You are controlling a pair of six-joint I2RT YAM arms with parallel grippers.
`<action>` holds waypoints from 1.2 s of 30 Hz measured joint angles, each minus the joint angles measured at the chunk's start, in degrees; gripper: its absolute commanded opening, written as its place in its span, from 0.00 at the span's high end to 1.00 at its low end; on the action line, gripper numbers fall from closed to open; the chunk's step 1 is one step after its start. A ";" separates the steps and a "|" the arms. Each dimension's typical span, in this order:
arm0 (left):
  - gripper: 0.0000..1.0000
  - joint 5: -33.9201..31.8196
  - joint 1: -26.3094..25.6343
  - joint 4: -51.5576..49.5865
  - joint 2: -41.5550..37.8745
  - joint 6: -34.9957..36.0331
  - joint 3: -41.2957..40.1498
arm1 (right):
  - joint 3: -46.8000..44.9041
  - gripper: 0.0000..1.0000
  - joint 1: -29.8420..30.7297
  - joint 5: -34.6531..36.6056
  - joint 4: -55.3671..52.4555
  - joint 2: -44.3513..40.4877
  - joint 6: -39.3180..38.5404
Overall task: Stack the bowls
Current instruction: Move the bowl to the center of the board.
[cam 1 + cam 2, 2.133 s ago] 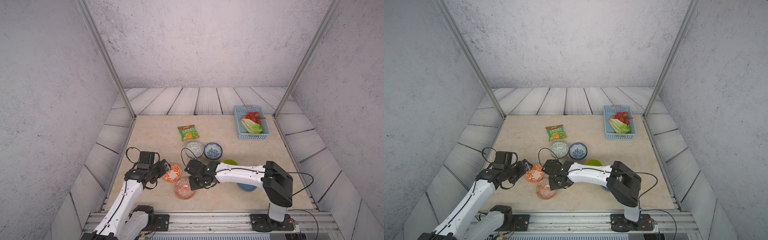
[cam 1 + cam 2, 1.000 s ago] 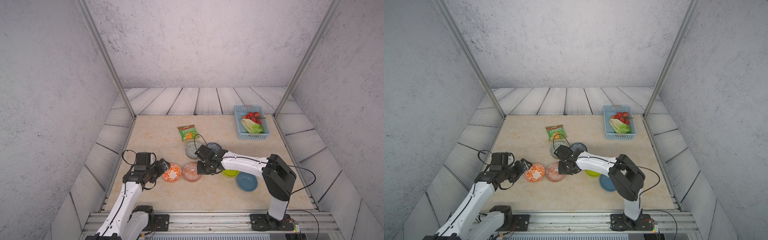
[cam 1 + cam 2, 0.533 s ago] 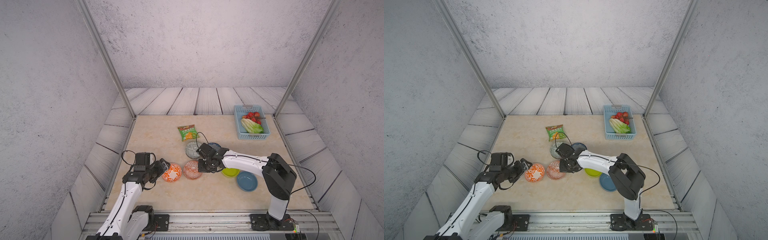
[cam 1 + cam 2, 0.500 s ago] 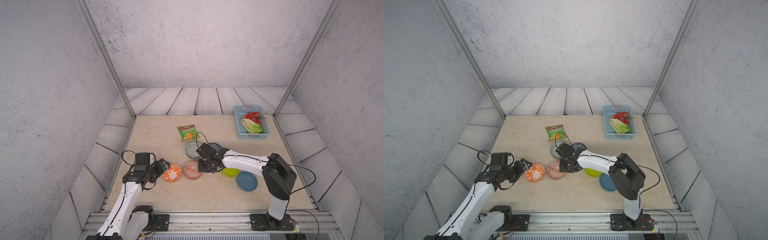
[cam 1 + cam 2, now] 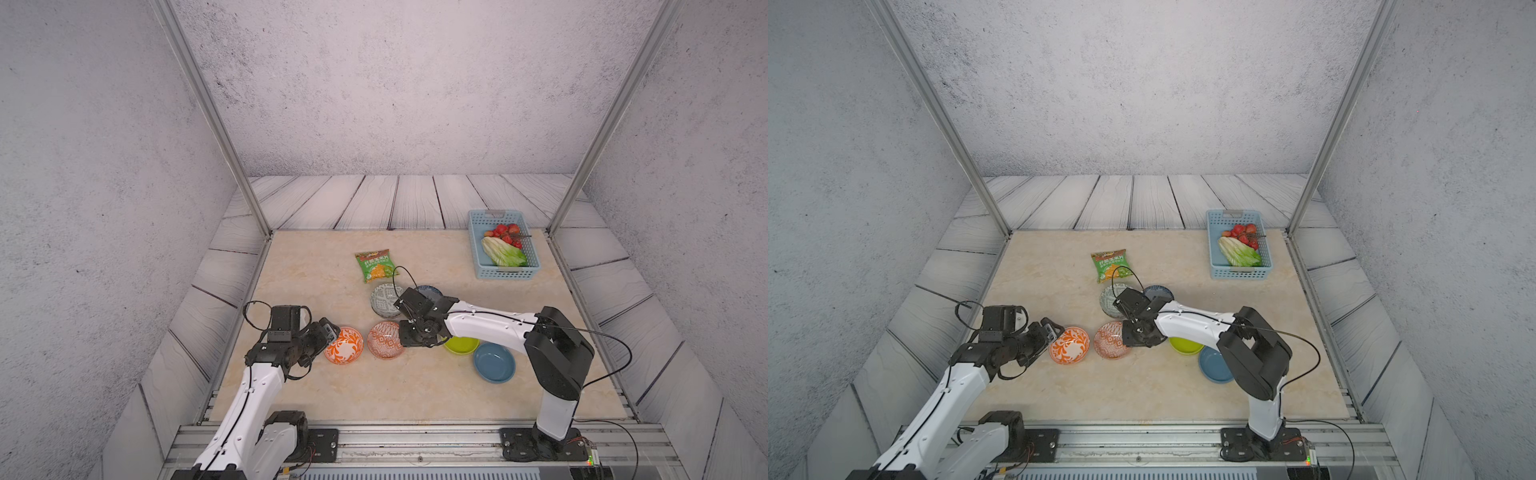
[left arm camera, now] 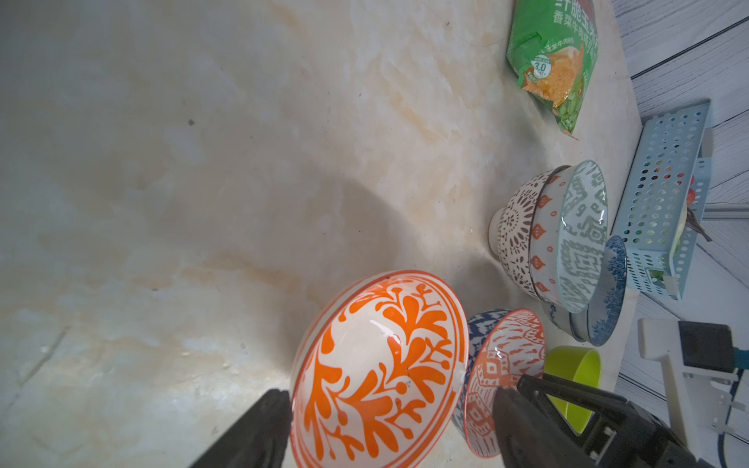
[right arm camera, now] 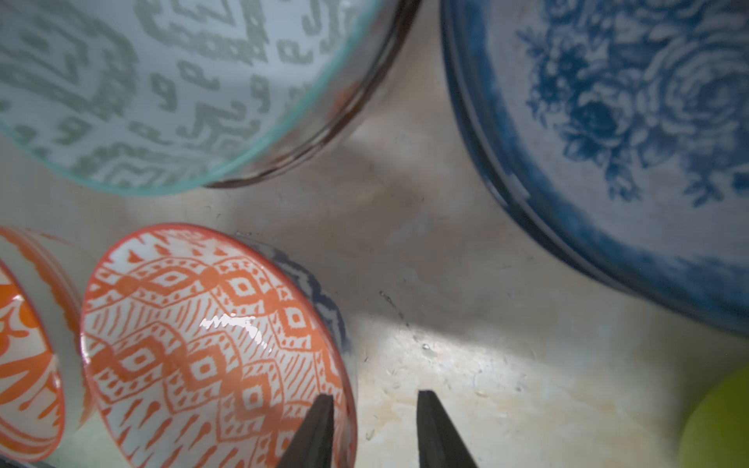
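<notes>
In both top views an orange leaf-patterned bowl (image 5: 343, 350) (image 5: 1069, 345) stands beside an orange diamond-patterned bowl (image 5: 385, 339) (image 5: 1111, 340). My left gripper (image 5: 330, 330) (image 6: 389, 425) is open, its jaws straddling the leaf-patterned bowl (image 6: 381, 364). My right gripper (image 5: 409, 336) (image 7: 375, 429) is open, with one finger inside the diamond bowl's (image 7: 210, 344) rim and the other outside, clear of it. Behind them, a grey geometric bowl (image 5: 384, 297) sits in a dark-latticed bowl (image 6: 514, 231), next to a blue floral bowl (image 5: 430, 291). A lime-green bowl (image 5: 461, 345) and a plain blue bowl (image 5: 494, 362) lie under the right arm.
A green snack bag (image 5: 375, 265) lies behind the bowls. A light-blue perforated basket (image 5: 478, 257) with lettuce and red fruit stands at the back right. The metal rail (image 5: 415, 440) runs along the front edge.
The right arm brought the diamond-patterned bowl back from the front to beside the leaf-patterned bowl, then its jaws opened off the rim. The left arm has hardly moved.
</notes>
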 measured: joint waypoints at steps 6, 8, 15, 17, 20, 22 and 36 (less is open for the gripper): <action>0.25 -1.07 0.00 -2.45 -0.55 -0.44 0.00 | -2.82 0.58 0.00 1.18 0.09 -6.54 -0.20; 0.30 -1.95 0.00 -3.78 -1.11 -0.70 0.00 | -3.67 0.58 0.00 1.99 0.02 -9.62 -0.24; 0.42 -5.70 0.00 -8.24 -1.66 -2.01 0.00 | -6.91 0.46 0.00 7.30 -1.46 -18.34 -0.39; 0.43 -6.36 0.00 -9.18 -1.05 -2.25 0.00 | -8.11 0.43 0.00 8.87 -2.08 -20.02 -0.31; 0.43 -6.82 0.00 -9.90 -0.09 -2.47 0.00 | -9.42 0.20 0.00 11.56 -3.02 -22.38 -0.07; 0.43 -7.02 0.00 -10.01 0.11 -2.60 0.00 | -10.51 0.03 0.00 14.19 -3.58 -24.59 0.52; 0.68 -7.78 -1.66 -9.38 5.16 -2.73 0.02 | -17.35 0.01 -0.22 26.08 -4.11 -34.18 4.81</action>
